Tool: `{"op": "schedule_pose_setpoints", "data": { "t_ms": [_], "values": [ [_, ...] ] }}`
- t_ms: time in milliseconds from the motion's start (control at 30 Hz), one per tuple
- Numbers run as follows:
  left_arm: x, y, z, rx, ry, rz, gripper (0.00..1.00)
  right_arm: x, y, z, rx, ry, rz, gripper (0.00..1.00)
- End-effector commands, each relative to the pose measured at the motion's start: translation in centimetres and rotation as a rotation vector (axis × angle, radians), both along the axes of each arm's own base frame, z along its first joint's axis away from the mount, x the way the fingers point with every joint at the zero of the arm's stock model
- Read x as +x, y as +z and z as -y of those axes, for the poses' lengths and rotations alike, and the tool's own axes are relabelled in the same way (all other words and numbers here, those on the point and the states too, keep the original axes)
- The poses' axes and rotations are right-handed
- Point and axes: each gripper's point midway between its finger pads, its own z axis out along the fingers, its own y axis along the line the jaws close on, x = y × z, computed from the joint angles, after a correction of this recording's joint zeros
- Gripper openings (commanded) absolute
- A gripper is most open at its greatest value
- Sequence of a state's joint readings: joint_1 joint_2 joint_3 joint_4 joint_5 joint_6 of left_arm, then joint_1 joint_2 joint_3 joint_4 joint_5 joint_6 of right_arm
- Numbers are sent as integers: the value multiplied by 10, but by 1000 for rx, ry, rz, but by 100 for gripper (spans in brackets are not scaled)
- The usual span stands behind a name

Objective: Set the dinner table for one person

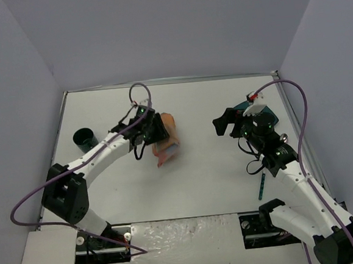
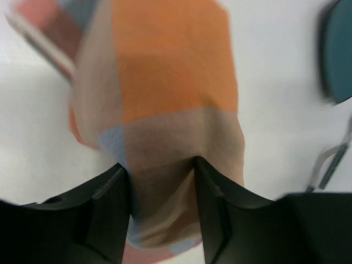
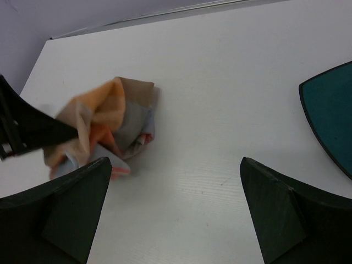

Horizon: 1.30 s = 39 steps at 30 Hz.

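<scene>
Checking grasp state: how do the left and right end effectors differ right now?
The left end effector is part open and opening around the bunched plaid placemat; the right end effector stands wide open, empty. Left is mid-table; right is near the teal plate. Both are black; the left slants down at the white table, the right points nearly level.

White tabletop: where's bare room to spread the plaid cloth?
Bare: the middle of the flat white tabletop, between the crumpled orange-blue plaid cloth and the right arm; also the far strip. Crowded: right side, square teal plate, teal-handled utensil.
</scene>
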<state>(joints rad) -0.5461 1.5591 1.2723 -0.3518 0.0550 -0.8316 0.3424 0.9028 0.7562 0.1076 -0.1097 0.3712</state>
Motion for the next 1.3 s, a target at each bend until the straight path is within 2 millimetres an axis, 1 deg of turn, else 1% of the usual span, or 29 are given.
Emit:
{"op": "schedule_pose_setpoints", "data": {
  "t_ms": [0, 33, 67, 133, 233, 267, 333, 400, 500, 533, 600, 667, 800, 833, 900, 967, 1000, 1100, 1200, 1267],
  "values": [
    [-52, -11, 18, -22, -103, -20, 52, 0, -1, -3, 20, 2, 11, 100],
    [-60, -12, 14, -9, -114, -16, 59, -1, -6, -4, 19, 1, -2, 100],
    [-65, -12, 8, 12, -116, -8, 63, -1, -12, -4, 18, 2, -18, 100],
    [-75, -1, -13, 69, -122, 51, 80, -1, -29, -7, 18, 5, -64, 100],
    [-76, 13, -29, 131, -144, 137, 87, 2, -45, -14, 18, 25, -110, 100],
    [-76, 15, -30, 137, -150, 153, 87, 3, -49, -16, 17, 32, -123, 100],
    [-76, 14, -23, 140, -204, 162, 87, 5, -63, -27, 8, 67, -170, 100],
    [-82, 6, -5, 107, -296, 134, 85, 10, -72, -29, 0, 58, -203, 100],
    [-93, -12, 16, 160, -415, 113, 83, 13, -80, -28, -4, 39, -228, 100],
    [-99, -14, 21, 178, -436, 113, 82, 14, -82, -26, -10, 30, -232, 100],
    [-106, -25, 33, 312, -518, 144, 81, 15, -86, -20, -26, -3, -241, 100],
    [-105, -29, 39, 431, -571, 186, 81, 15, -88, -13, -42, -34, -246, 100],
    [-105, -37, 46, 628, -633, 234, 81, 11, -85, 3, -73, -91, -250, 100],
    [-107, -36, 50, 653, -658, 253, 81, 10, -84, 5, -75, -97, -249, 100],
    [-105, -44, 50, 764, -692, 273, 81, 6, -83, 11, -72, -115, -246, 100],
    [-106, -49, 55, 821, -725, 274, 81, 5, -82, 22, -81, -157, -239, 100],
    [-106, -48, 57, 856, -741, 290, 81, 4, -81, 26, -80, -167, -233, 100],
    [-107, -60, 57, 957, -788, 289, 80, 2, -81, 38, -67, -197, -235, 100],
    [-107, -65, 57, 1041, -821, 302, 78, 0, -79, 46, -37, -206, -236, 100],
    [-105, -67, 57, 1066, -824, 304, 77, 0, -79, 52, -24, -212, -237, 100]
  ]
}}
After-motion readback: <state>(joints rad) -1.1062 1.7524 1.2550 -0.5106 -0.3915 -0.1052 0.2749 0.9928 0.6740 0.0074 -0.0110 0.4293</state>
